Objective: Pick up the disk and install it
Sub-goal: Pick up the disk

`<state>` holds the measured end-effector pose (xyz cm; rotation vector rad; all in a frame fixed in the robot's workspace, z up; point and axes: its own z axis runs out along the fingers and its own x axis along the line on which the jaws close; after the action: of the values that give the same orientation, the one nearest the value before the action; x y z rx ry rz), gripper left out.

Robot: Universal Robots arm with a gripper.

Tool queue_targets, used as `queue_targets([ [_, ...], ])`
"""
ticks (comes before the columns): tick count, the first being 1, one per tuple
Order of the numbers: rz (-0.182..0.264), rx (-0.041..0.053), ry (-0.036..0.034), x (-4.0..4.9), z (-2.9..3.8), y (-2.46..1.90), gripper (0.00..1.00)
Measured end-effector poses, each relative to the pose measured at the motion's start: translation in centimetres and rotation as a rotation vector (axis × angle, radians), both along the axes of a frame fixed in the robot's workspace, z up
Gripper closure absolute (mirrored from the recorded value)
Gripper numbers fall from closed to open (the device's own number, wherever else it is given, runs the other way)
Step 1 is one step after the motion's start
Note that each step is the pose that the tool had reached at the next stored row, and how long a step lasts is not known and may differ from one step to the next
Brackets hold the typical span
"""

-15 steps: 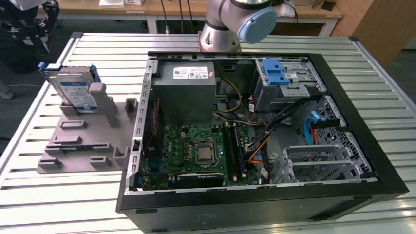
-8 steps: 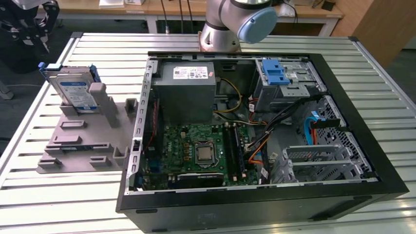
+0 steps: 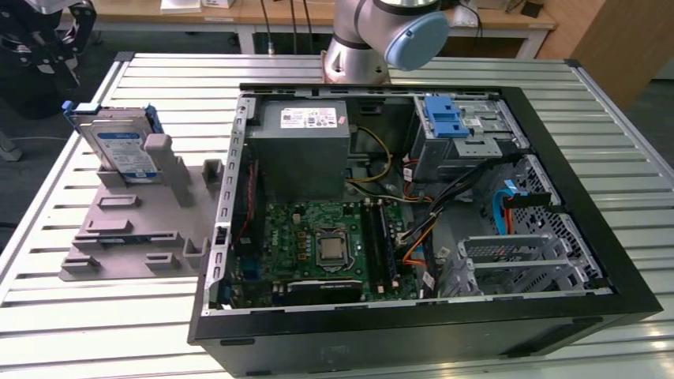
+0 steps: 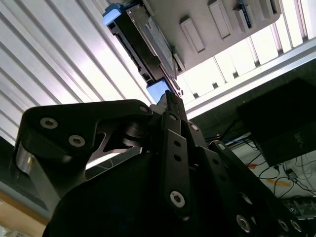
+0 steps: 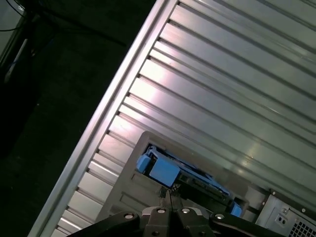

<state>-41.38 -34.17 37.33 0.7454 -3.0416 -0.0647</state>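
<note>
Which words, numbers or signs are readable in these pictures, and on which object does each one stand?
No text can be read with certainty.
White-and-blue label on the disk: print too small to read.
White sticker on the power supply: print too small to read.
Motherboard: markings too small to read.

The disk [image 3: 114, 146] is silver with a white-and-blue label and a blue rail frame; its holder [image 3: 137, 229] is plain grey, and the table [image 3: 106, 316] is silvery with ribbed stripes. The computer case [image 3: 421, 332] is black, holding a green motherboard [image 3: 305, 237], a grey power supply [image 3: 305, 150] with a white sticker, and a blue latch [image 3: 447, 117]. The gripper [image 4: 170, 98] is black, and the arm's joint cap [image 3: 416, 39] is pale blue.
</note>
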Motion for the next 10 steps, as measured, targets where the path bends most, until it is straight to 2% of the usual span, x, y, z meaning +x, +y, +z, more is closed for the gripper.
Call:
queue_targets([
  [10, 0.057, 0.0000, 0.0000, 0.00, 0.00, 0.00, 0.89],
])
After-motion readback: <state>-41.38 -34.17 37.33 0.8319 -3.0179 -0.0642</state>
